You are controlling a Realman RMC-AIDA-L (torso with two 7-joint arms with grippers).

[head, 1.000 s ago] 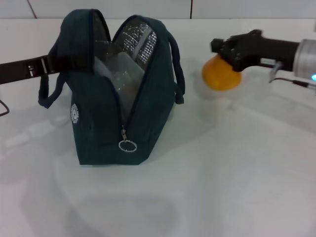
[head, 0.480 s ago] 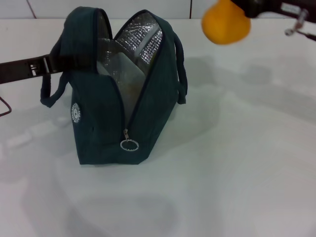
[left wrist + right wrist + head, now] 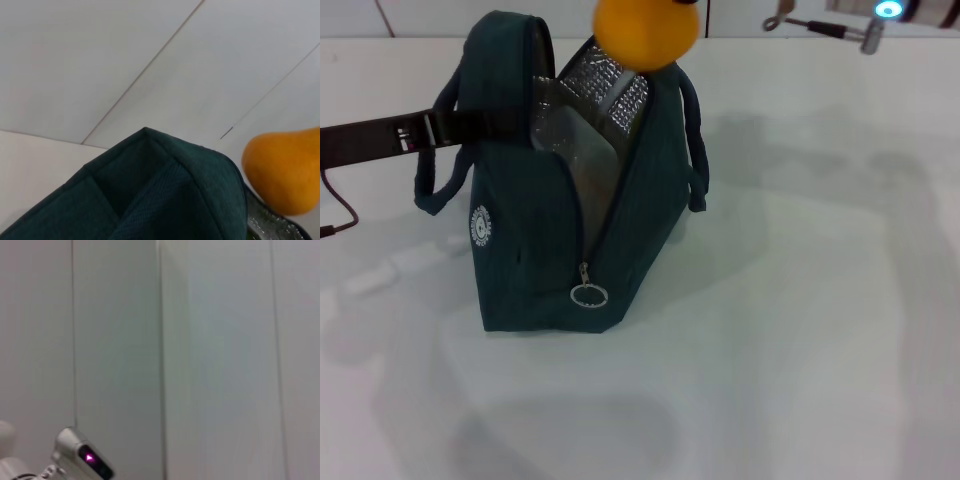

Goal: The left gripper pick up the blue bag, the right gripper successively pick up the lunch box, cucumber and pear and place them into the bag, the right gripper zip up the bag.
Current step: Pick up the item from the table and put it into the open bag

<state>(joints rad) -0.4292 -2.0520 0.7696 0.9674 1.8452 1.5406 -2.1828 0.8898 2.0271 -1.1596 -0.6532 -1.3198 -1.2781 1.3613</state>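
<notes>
Nearest you, the zip ring [image 3: 588, 296] is hanging low on the bag [image 3: 540, 240], which is standing open, its foil lining showing. The left gripper [image 3: 445, 128] is reaching in at the bag's handle side; you cannot tell its grip, as the fabric is hiding it. Farther back, the pear [image 3: 647, 30] has been carried from the table on the right and is now hanging directly over the opening. The right gripper [image 3: 683, 4] is almost out of view above it, apparently pinching the fruit. You are likely nearing the drop, with zipping left.
</notes>
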